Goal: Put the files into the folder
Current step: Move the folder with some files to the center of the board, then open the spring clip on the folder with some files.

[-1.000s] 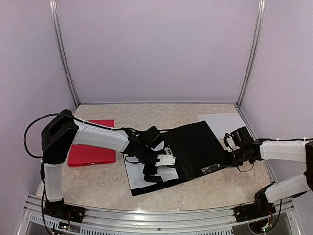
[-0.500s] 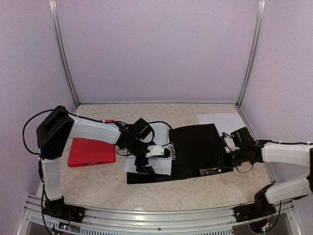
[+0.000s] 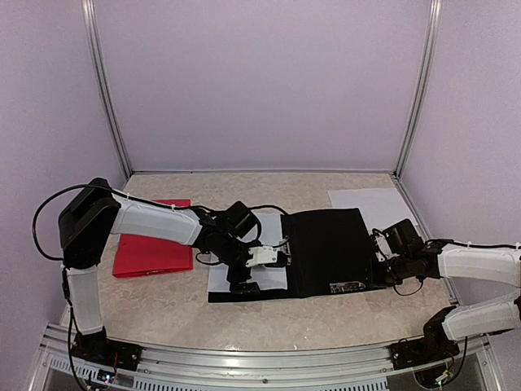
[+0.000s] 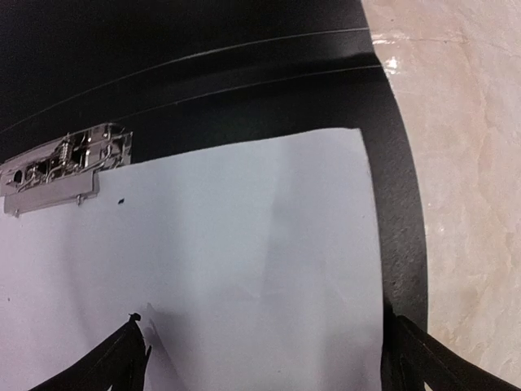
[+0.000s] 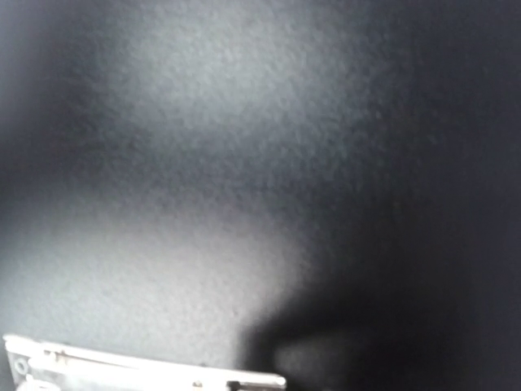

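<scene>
The black folder [image 3: 326,248] lies spread flat at the table's middle. On its left half rests a white file sheet [image 3: 221,277], next to the metal clip [image 4: 65,167]. My left gripper [image 3: 248,269] hovers low over that sheet [image 4: 244,261] with its fingertips [image 4: 134,350] wide apart and nothing between them. My right gripper [image 3: 381,267] is at the right edge of the cover and shut on it. In the right wrist view the black cover [image 5: 203,163] fills the frame and the fingers are not distinct. Another white file sheet [image 3: 362,198] lies at the back right.
A red folder [image 3: 151,244] lies closed on the left under my left arm. Metal frame posts [image 3: 106,98] stand at the back corners, and a rail [image 3: 244,354] runs along the near edge. A metal strip [image 5: 138,371] shows on the black cover.
The black folder has turned from a skewed position to lie straighter, moving with my right gripper. My left gripper shifted slightly left over the sheet.
</scene>
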{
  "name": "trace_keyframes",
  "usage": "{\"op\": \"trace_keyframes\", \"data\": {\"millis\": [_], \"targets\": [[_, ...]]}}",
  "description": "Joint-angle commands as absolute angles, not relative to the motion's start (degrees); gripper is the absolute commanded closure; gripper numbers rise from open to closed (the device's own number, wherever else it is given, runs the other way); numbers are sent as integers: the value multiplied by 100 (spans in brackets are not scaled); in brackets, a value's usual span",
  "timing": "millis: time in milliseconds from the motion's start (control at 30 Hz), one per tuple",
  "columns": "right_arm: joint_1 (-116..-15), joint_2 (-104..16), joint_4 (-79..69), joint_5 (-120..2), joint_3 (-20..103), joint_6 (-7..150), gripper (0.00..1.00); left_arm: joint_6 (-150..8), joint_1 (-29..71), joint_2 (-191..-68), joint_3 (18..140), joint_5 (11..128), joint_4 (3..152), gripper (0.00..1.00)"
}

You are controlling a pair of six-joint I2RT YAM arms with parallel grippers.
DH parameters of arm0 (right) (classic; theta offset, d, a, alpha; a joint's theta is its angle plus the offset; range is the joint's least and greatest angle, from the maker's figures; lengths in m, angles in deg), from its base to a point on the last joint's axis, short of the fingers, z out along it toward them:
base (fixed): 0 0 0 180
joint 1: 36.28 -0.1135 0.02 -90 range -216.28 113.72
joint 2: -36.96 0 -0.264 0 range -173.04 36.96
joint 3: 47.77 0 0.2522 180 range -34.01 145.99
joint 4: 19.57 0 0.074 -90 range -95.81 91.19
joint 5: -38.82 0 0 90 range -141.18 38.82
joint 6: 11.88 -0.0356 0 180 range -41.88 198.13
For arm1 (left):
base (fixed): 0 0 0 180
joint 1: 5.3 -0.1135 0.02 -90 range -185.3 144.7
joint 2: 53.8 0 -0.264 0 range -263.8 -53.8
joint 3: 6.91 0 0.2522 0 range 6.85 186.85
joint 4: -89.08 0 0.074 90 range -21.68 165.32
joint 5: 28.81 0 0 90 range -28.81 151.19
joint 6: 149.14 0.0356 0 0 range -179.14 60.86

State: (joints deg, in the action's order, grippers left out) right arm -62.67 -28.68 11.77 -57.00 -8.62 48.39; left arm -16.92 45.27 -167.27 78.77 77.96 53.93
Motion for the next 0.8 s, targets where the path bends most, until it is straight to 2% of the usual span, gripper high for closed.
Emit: {"op": "trace_keyframes", "data": {"millis": [0, 533, 767], "targets": [[-6406, -2798, 1280, -5589, -966, 4621, 70, -2034, 4864, -16675, 8045, 8035, 5241, 1], [-6549, -2673, 1326, -5659, -1115, 4495, 72, -2600, 4831, -15734, 7604, 8010, 5800, 1], [-6565, -2641, 1278, -5729, -1155, 4501, 80, -2639, 4819, -15705, 7585, 7809, 5853, 1]]}}
